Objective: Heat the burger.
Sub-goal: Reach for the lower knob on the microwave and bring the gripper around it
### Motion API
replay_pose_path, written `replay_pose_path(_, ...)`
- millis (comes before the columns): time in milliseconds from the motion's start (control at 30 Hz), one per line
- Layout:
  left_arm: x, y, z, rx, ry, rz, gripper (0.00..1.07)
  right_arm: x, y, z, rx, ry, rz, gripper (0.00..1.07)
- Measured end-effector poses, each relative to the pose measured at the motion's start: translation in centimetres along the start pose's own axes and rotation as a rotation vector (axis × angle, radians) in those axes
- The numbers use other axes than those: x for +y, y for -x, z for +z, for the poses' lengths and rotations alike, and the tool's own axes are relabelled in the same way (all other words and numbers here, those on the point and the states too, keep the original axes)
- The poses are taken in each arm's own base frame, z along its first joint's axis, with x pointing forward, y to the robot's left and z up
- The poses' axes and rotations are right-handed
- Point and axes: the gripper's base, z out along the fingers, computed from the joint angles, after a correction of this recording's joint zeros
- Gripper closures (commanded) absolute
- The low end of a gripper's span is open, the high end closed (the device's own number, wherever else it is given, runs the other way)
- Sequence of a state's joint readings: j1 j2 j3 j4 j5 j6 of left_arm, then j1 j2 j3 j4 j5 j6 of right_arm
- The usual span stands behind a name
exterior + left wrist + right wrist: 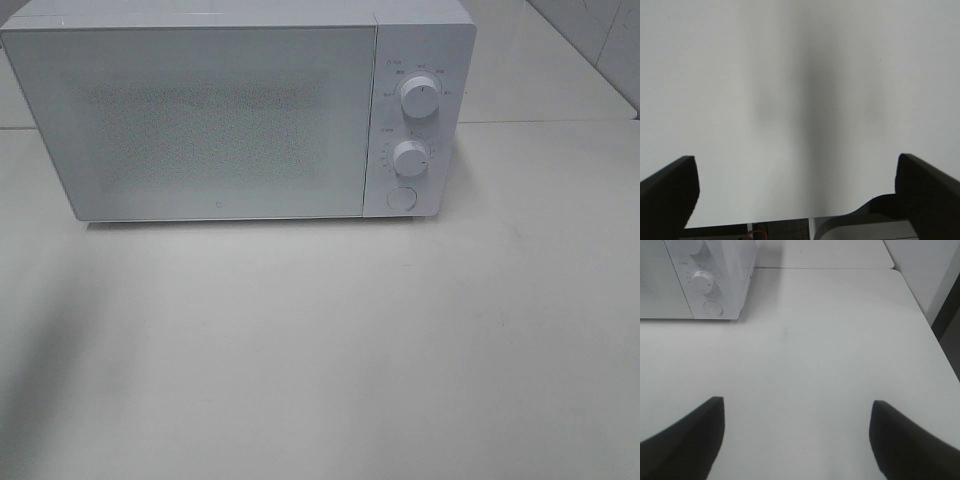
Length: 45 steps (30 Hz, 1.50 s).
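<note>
The burger is out of view in every frame. A white microwave [220, 120] stands at the back of the white table [320, 350] with its door shut; two round knobs [420, 97] and a round button sit on its right panel. Neither arm shows in the exterior high view. My left gripper [797, 187] hangs open over bare table, with nothing between its dark fingers [667, 192]. My right gripper [797, 432] is open too, nothing in it, over the table in front of and to the right of the microwave [695, 277].
A second table surface [540, 70] runs behind and right of the microwave, with a tiled wall [600, 35] beyond. The table's right edge [932, 335] drops off to a dark floor. The left wrist view shows the table's near edge [770, 222].
</note>
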<state>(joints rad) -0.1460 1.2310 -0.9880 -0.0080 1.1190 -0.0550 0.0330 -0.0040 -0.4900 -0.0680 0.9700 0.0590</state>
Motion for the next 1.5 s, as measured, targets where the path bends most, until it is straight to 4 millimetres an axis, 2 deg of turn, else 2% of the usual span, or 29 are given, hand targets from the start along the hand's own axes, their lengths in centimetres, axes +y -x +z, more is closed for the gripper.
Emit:
replay_pose_path(67, 0.1, -0.7, -0.7, -0.004, 0.007, 0.005, 0.07, 0.0, 0.0, 0.0, 0.0, 0.0, 0.0, 0.31)
replay_pose_path(200, 0.2, -2.1, -0.6, 0.004, 0.007, -0.002, 0.07, 0.0, 0.0, 0.0, 0.0, 0.0, 0.0, 0.31)
replay_pose_path(267, 0.3, -3.8, 0.4, 0.044, 0.01, -0.018, 0.07, 0.0, 0.0, 0.0, 0.0, 0.0, 0.0, 0.31)
replay_pose_path(300, 0.3, -3.8, 0.4, 0.044, 0.01, -0.018, 0.07, 0.0, 0.0, 0.0, 0.0, 0.0, 0.0, 0.31)
replay_pose_path(367, 0.4, -5.5, 1.6, 0.093, 0.014, -0.039, 0.07, 0.0, 0.0, 0.0, 0.0, 0.0, 0.0, 0.31)
replay_pose_path(433, 0.4, -5.9, 1.9, 0.105, 0.016, -0.043, 0.07, 0.0, 0.0, 0.0, 0.0, 0.0, 0.0, 0.31)
replay_pose_path(467, 0.5, -6.9, 2.6, 0.138, 0.019, -0.058, 0.07, 0.0, 0.0, 0.0, 0.0, 0.0, 0.0, 0.31)
replay_pose_path(700, 0.6, -9.3, 3.6, 0.183, 0.026, -0.093, 0.07, 0.0, 0.0, 0.0, 0.0, 0.0, 0.0, 0.31)
replay_pose_path(800, 0.7, -10.3, 3.2, 0.165, 0.025, -0.094, 0.07, 0.0, 0.0, 0.0, 0.0, 0.0, 0.0, 0.31)
replay_pose_path(967, 1.0, -12.0, 1.3, 0.094, 0.038, -0.049, 0.07, 0.0, 0.0, 0.0, 0.0, 0.0, 0.0, 0.31)
replay_pose_path(1100, 1.1, -13.8, -1.0, -0.075, 0.033, -0.019, 0.07, 0.0, 0.0, 0.0, 0.0, 0.0, 0.0, 0.31)
replay_pose_path(1133, 1.1, -13.8, -1.0, -0.075, 0.033, -0.019, 0.07, 0.0, 0.0, 0.0, 0.0, 0.0, 0.0, 0.31)
replay_pose_path(1200, 1.2, -15.5, -2.6, -0.207, 0.024, -0.02, 0.07, 0.0, 0.0, 0.0, 0.0, 0.0, 0.0, 0.31)
replay_pose_path(1233, 1.2, -15.5, -2.6, -0.207, 0.024, -0.02, 0.07, 0.0, 0.0, 0.0, 0.0, 0.0, 0.0, 0.31)
replay_pose_path(1267, 1.3, -16.6, -3.4, -0.292, 0.017, -0.021, 0.07, 0.0, 0.0, 0.0, 0.0, 0.0, 0.0, 0.31)
replay_pose_path(1300, 1.3, -16.6, -3.4, -0.292, 0.017, -0.021, 0.07, 0.0, 0.0, 0.0, 0.0, 0.0, 0.0, 0.31)
replay_pose_path(1367, 1.3, -18.5, -4.2, -0.402, -0.002, -0.024, 0.07, 0.0, 0.0, 0.0, 0.0, 0.0, 0.0, 0.31)
replay_pose_path(1400, 1.3, -18.5, -4.2, -0.402, -0.002, -0.024, 0.07, 0.0, 0.0, 0.0, 0.0, 0.0, 0.0, 0.31)
replay_pose_path(1433, 1.3, -19.7, -4.5, -0.474, -0.014, -0.025, 0.07, 0.0, 0.0, 0.0, 0.0, 0.0, 0.0, 0.31)
replay_pose_path(1500, 1.3, -20.3, -4.7, -0.514, -0.019, -0.025, 0.07, 0.0, 0.0, 0.0, 0.0, 0.0, 0.0, 0.31)
